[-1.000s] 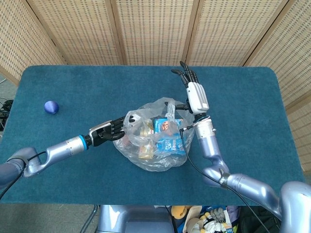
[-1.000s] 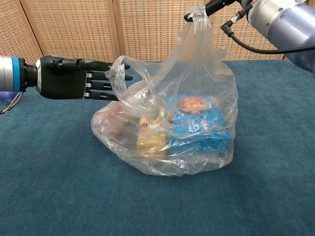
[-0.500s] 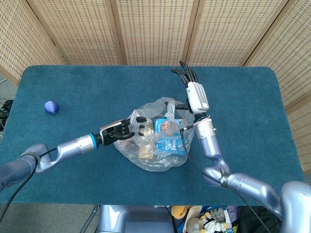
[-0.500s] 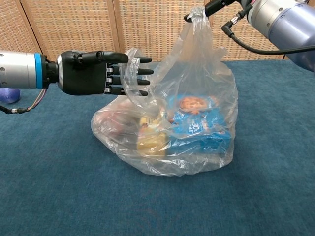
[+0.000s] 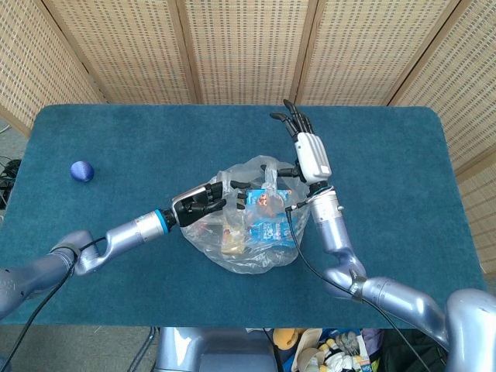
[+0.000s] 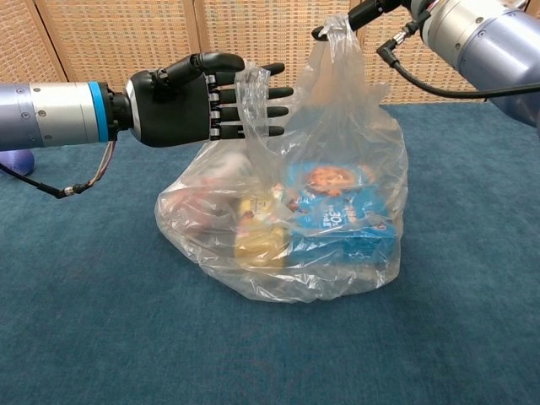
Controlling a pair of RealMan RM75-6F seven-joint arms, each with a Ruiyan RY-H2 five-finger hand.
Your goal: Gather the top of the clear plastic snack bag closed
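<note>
Left robot hand (image 5: 200,205) first, from the head view: I see it reaching in from the left with its black fingers stretched toward the clear snack bag (image 5: 248,232), lying against the bag's near top edge; whether any plastic is caught between them I cannot tell from here. My right robot hand (image 5: 304,147) sits above the bag's far side with its fingers pointing away from me, and a pulled-up tip of plastic meets its underside. The bag rests near the middle of the blue bench (image 5: 387,201), with a blue snack box (image 5: 267,217) and yellowish packets showing through it. A small blue ball (image 5: 82,171) lies well apart, near the bench's left end.

Chest view: the left robot hand (image 6: 207,97) is level with the bag's upper left flap (image 6: 253,93), fingers extended and slightly apart, the flap draped across them and not clearly pinched. The right robot hand (image 6: 363,13) is mostly cut off at the top edge; one dark finger is hooked through the bag's raised peak (image 6: 337,29), holding that side of the snack bag (image 6: 337,169) up taut while its base sits on the bench (image 6: 84,321).
</note>
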